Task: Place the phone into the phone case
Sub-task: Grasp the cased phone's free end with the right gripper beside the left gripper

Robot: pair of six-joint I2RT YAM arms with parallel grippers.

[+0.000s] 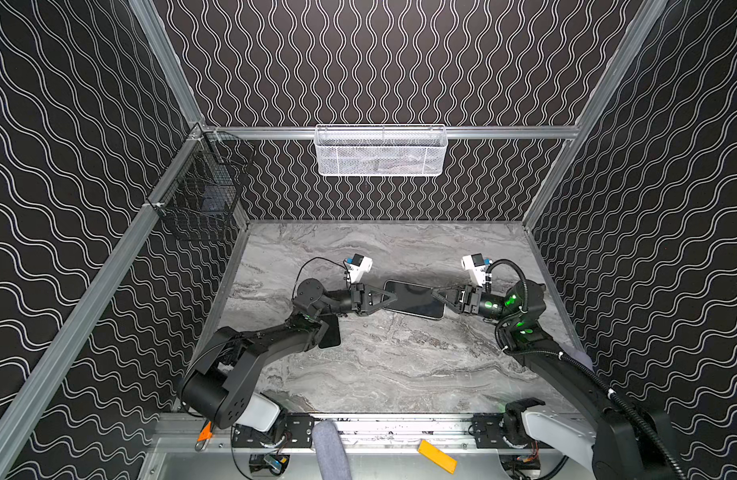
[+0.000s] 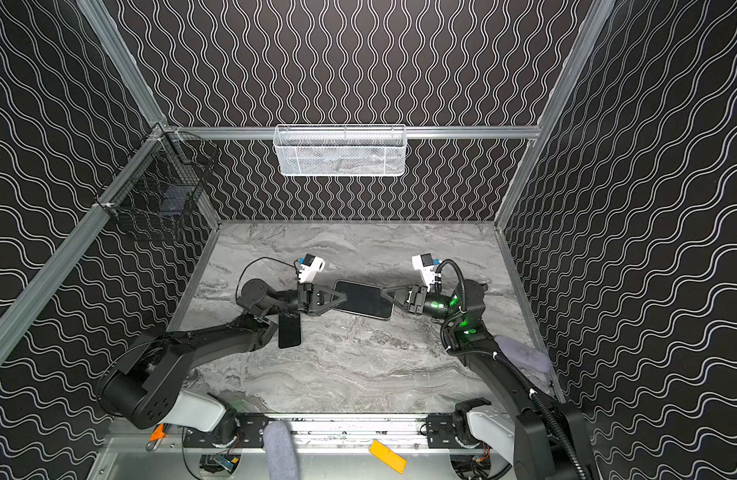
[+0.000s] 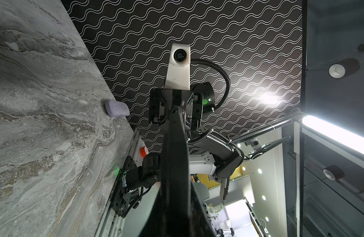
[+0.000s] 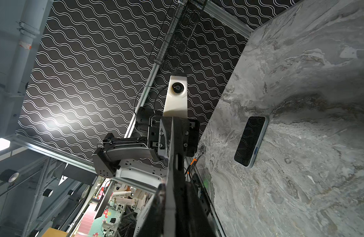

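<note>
Left pincer [image 1: 394, 296] on slab [image 1: 414, 300] (phone [image 1: 332, 335] half-hidden)

A robotics lab test cell: robot arms [image 1: 275, 332] bolted to a rail [image 1: 400, 426] inside an aluminium frame [image 1: 504, 132] with wave-patterned walls [image 1: 379, 62] (a marble-look tabletop [image 1: 379, 374] below), and what seem to be more rigs [image 4: 119, 192] dimly visible beyond.

Both top views: high overhead, looking down on whole table [image 1: 400, 374], nearly identical. Wrist views: low, facing each other across it.
</note>
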